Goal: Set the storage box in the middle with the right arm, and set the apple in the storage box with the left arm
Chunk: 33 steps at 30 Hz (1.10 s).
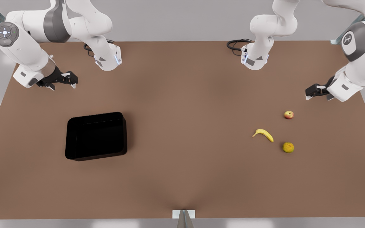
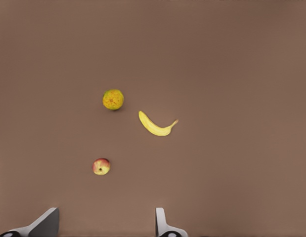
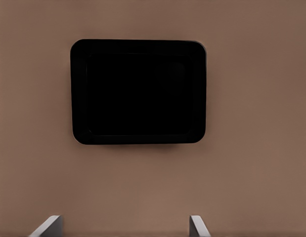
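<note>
Storage box [image 1: 96,136]: on desk [image 1: 182,177], empty. Apple [image 1: 288,114]: far from box, near left gripper [image 1: 309,94], jaws released. Right gripper [image 1: 71,80]: above box, jaws released.

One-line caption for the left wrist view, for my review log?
Left end effector, fingers open, above a brown table with an apple, a banana and a yellow-orange fruit.
</note>
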Each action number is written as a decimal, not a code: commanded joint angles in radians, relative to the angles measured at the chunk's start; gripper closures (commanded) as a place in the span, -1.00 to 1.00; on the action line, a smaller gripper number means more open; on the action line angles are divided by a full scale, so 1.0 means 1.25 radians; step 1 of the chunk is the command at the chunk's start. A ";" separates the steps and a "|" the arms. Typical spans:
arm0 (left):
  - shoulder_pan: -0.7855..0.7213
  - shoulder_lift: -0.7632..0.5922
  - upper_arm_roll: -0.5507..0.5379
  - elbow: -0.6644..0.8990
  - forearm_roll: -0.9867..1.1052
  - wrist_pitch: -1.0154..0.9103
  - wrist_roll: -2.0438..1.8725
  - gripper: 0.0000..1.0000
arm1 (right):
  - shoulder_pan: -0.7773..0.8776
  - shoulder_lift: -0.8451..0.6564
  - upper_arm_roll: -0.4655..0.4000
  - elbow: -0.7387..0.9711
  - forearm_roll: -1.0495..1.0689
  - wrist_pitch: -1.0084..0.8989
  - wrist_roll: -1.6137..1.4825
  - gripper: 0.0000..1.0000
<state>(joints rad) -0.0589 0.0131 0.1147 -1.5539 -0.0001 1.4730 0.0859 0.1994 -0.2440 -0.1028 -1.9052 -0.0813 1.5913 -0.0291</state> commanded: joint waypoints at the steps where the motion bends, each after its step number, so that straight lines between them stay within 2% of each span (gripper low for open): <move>1: -0.057 -0.001 0.000 0.000 0.000 -0.002 0.000 -1.00 | 0.000 0.000 0.000 0.000 0.000 0.001 0.000 -1.00; 4: -0.057 0.001 0.003 0.001 0.001 -0.002 0.005 -1.00 | -0.001 0.002 0.000 0.000 0.000 0.003 0.000 -1.00; 6: -0.056 0.015 0.010 0.020 0.005 -0.004 -0.002 -1.00 | -0.017 0.055 -0.016 0.016 -0.001 0.042 -0.031 -1.00; 7: -0.044 0.078 0.016 0.066 -0.002 -0.060 -0.028 -1.00 | -0.033 0.082 -0.016 0.017 -0.002 0.073 -0.058 -1.00; 8: -0.031 0.134 0.015 0.110 -0.028 -0.133 -0.122 -1.00 | -0.058 0.110 -0.016 0.018 -0.002 0.100 -0.094 -1.00; 10: -0.033 0.145 0.030 0.104 -0.107 -0.150 -0.415 -1.00 | -0.089 0.177 -0.016 0.027 0.000 0.155 -0.150 -1.00; 12: -0.030 0.182 0.141 0.061 -0.322 -0.151 -0.648 -1.00 | -0.124 0.237 -0.016 0.023 0.000 0.206 -0.190 -1.00; 13: -0.030 0.168 0.180 -0.006 -0.386 -0.122 -0.680 -1.00 | -0.137 0.261 -0.016 0.027 0.000 0.214 -0.200 -1.00; 14: -0.030 0.125 0.214 -0.163 -0.470 -0.025 -0.713 -1.00 | -0.151 0.296 -0.016 0.023 0.000 0.241 -0.209 -1.00; 16: -0.030 0.129 0.246 -0.283 -0.599 0.027 -0.753 -1.00 | -0.164 0.329 -0.016 0.022 0.005 0.254 -0.220 -1.00; 17: -0.076 0.131 0.297 -0.334 -0.660 0.060 -0.753 -1.00 | -0.196 0.368 -0.016 0.025 0.053 0.267 -0.223 -1.00; 19: -0.074 0.131 0.301 -0.412 -0.753 0.125 -0.751 -1.00 | -0.205 0.414 -0.016 0.025 0.053 0.322 -0.237 -1.00; 21: -0.069 0.155 0.329 -0.454 -0.820 0.153 -0.745 -1.00 | -0.215 0.444 -0.016 0.023 0.056 0.343 -0.245 -1.00; 25: -0.012 0.215 0.351 -0.453 -0.827 0.121 -0.723 -1.00 | -0.226 0.495 -0.016 0.027 0.109 0.414 -0.245 -1.00; 29: 0.003 0.240 0.351 -0.455 -0.830 0.105 -0.692 -1.00 | -0.233 0.553 -0.015 0.028 0.128 0.487 -0.245 -1.00; 33: 0.054 0.310 0.352 -0.464 -0.863 0.068 -0.596 -1.00 | -0.233 0.579 -0.015 0.028 0.158 0.498 -0.247 -1.00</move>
<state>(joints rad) 0.0107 0.4154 0.5616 -2.1358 -1.0529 1.5568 -0.6428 -0.0920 0.4866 -0.1212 -1.8699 0.1178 2.2149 -0.3375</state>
